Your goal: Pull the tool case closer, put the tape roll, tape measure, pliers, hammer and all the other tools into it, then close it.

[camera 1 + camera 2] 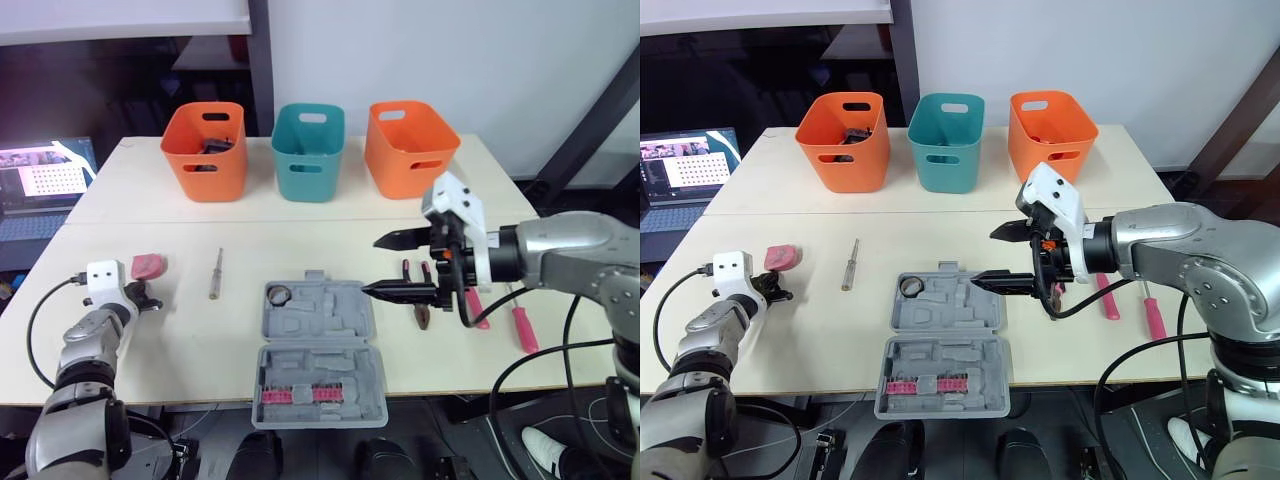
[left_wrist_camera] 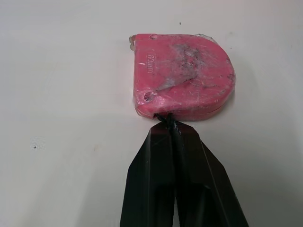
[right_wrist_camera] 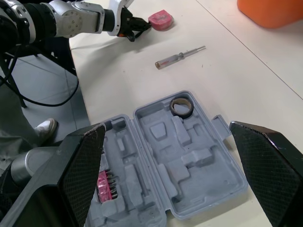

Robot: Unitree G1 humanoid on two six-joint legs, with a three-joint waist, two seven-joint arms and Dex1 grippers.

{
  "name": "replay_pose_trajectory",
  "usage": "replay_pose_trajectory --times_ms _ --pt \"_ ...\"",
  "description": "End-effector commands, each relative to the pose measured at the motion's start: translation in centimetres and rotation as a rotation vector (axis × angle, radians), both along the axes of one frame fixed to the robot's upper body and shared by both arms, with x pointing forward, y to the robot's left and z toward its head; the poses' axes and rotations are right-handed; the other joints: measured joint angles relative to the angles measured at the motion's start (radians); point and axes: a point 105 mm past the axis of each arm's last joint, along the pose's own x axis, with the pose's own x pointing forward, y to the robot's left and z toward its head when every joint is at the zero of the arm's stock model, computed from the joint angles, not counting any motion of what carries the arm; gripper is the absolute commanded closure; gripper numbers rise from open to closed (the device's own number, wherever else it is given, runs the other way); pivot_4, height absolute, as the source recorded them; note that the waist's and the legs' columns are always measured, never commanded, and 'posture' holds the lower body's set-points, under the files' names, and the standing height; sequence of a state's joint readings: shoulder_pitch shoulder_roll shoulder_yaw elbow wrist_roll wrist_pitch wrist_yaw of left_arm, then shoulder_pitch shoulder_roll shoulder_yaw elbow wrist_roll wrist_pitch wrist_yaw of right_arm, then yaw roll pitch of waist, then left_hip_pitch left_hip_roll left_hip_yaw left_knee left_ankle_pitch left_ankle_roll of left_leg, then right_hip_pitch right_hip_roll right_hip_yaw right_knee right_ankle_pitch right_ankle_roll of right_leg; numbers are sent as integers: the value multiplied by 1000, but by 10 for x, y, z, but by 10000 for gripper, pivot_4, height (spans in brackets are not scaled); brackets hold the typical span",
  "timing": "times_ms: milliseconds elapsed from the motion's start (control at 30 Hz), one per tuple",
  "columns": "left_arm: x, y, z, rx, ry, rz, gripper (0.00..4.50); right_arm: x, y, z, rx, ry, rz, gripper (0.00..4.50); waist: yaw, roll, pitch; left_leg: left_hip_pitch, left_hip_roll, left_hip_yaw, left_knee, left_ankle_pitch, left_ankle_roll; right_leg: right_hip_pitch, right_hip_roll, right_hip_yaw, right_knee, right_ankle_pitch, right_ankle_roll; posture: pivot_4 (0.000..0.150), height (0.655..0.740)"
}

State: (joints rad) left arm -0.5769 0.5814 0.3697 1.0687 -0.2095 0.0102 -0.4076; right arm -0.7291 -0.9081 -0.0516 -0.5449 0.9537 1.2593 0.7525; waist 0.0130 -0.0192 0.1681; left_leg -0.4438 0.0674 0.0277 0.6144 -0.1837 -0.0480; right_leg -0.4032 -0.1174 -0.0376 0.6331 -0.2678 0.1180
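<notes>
The grey tool case (image 1: 318, 350) lies open at the table's front middle, with the tape roll (image 1: 279, 294) in a pocket of its far half and a pink bit strip (image 1: 300, 395) in its near half. My right gripper (image 1: 372, 265) hovers open and empty over the case's far right corner. Red-handled pliers (image 1: 420, 300) and two more red-handled tools (image 1: 523, 328) lie to the case's right, partly behind that arm. On the left, the pink tape measure (image 2: 182, 75) rests on the table. My left gripper (image 2: 165, 118) is shut, its tips touching the tape measure's edge.
A slim screwdriver (image 1: 216, 273) lies between the tape measure and the case. Two orange bins (image 1: 206, 150) (image 1: 408, 148) and a teal bin (image 1: 308, 150) line the back of the table. A laptop (image 1: 45, 180) sits off the far left.
</notes>
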Motion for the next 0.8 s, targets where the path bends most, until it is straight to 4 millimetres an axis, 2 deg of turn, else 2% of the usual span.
replay_pose_trajectory --times_ms 33,133,267,333,467,633,800 --pt "4 -9 7 -26 -37 -63 44763 1 -2 7 -3 -42 -8 0 0 0 0 0 0 0 0 0 0 0 0 0 0 0 0 1500 7400" --pt "1 -24 6 -45 -52 -150 44763 3 -2 4 -3 -37 -8 0 -1 0 0 0 0 0 0 0 0 0 0 0 0 0 0 1500 7400" --pt "-14 -45 10 -49 -84 -230 44763 3 1 1 2 -28 4 0 -3 0 0 0 0 0 0 0 0 0 0 0 0 0 0 1500 7400" --pt "-26 -52 10 -55 -76 -259 44763 4 2 1 5 -26 7 0 -7 0 0 0 0 0 0 0 0 0 0 0 0 0 0 1500 7400" --pt "-65 -62 2 -53 -20 -295 44763 5 5 -5 15 -9 17 0 -14 0 0 0 1 0 -1 0 0 0 0 1 0 0 0 1500 7400" --pt "-107 -57 -4 -68 35 -252 44763 4 12 -5 37 -5 51 0 -13 0 0 0 1 0 0 0 0 0 0 1 0 -2 -4 1500 7400" --pt "-136 -70 -10 -109 92 -308 44763 4 20 -6 62 1 86 0 -18 0 0 0 1 0 -1 0 0 -1 0 1 -1 -2 -5 1500 7400"
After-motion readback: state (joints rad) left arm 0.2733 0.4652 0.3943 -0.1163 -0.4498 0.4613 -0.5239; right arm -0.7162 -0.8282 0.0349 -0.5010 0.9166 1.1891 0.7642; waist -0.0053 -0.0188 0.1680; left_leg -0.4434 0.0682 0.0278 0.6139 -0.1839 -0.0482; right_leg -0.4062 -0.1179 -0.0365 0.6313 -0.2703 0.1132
